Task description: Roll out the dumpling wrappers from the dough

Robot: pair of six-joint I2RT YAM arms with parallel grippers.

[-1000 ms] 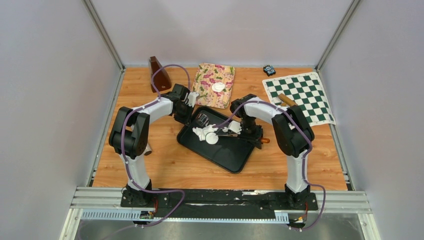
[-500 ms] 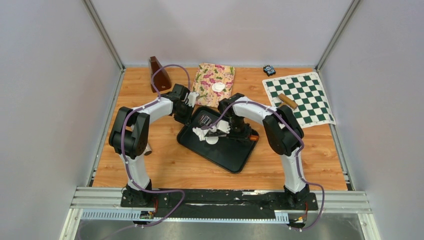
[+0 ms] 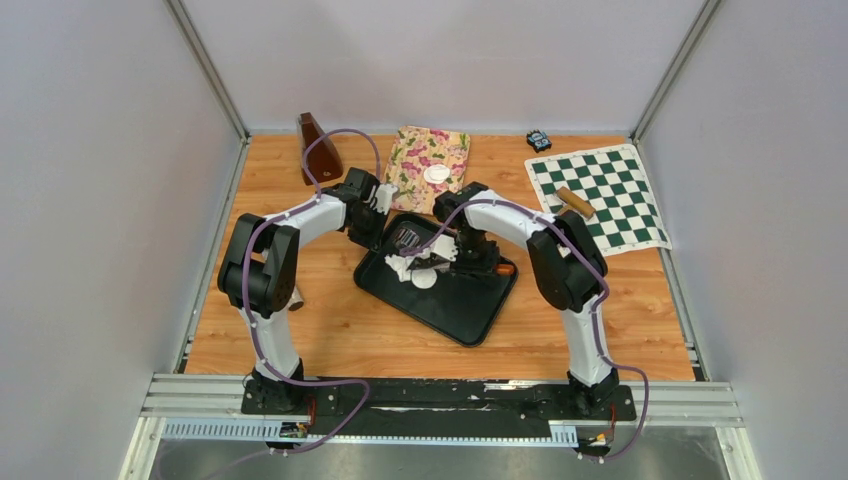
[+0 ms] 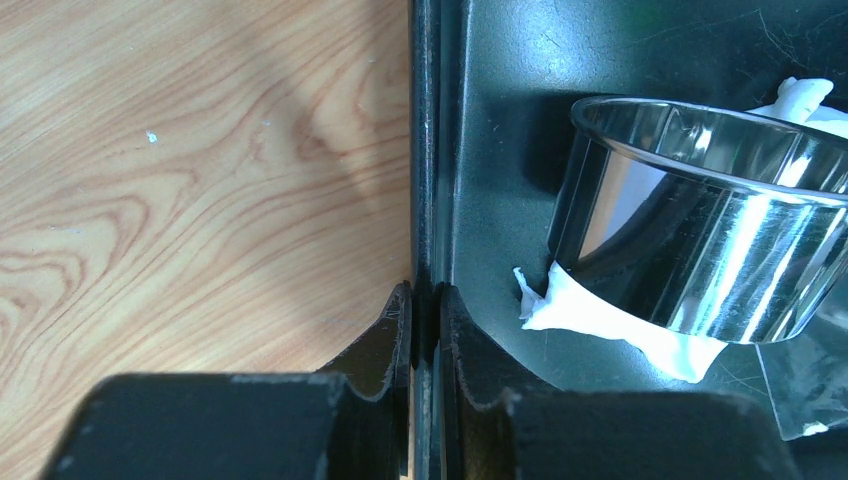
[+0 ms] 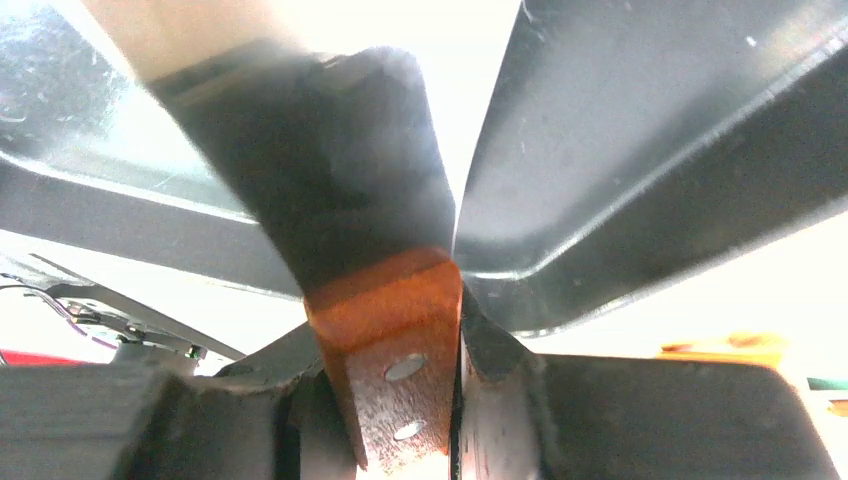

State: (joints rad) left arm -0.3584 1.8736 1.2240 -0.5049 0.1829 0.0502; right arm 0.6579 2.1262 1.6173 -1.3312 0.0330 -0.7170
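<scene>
A black tray [image 3: 470, 310] lies mid-table with a ragged white dough sheet [image 3: 405, 264] on it. One round dumpling wrapper [image 3: 424, 279] rests on the tray beside the sheet. Another wrapper [image 3: 436, 174] sits on the floral cloth [image 3: 425, 150]. A shiny ring cutter [image 4: 700, 230] stands on the dough [image 4: 600, 320]. My left gripper [image 4: 425, 295] is shut on the tray's rim [image 4: 424, 150] at its far left edge [image 3: 376, 232]. My right gripper [image 5: 400, 320] is shut on the wooden handle [image 5: 395, 360] of a dark-bladed scraper, held over the tray [image 3: 480, 258] next to the dough.
A brown metronome-shaped object [image 3: 320, 148] stands at the back left. A green chessboard mat [image 3: 600, 195] at the back right carries a wooden rolling pin [image 3: 575, 201]. A small dark gadget [image 3: 539, 139] lies behind the mat.
My right arm has swung left across the tray, carrying the scraper closer to the dough. The left arm and the tray have stayed put.
</scene>
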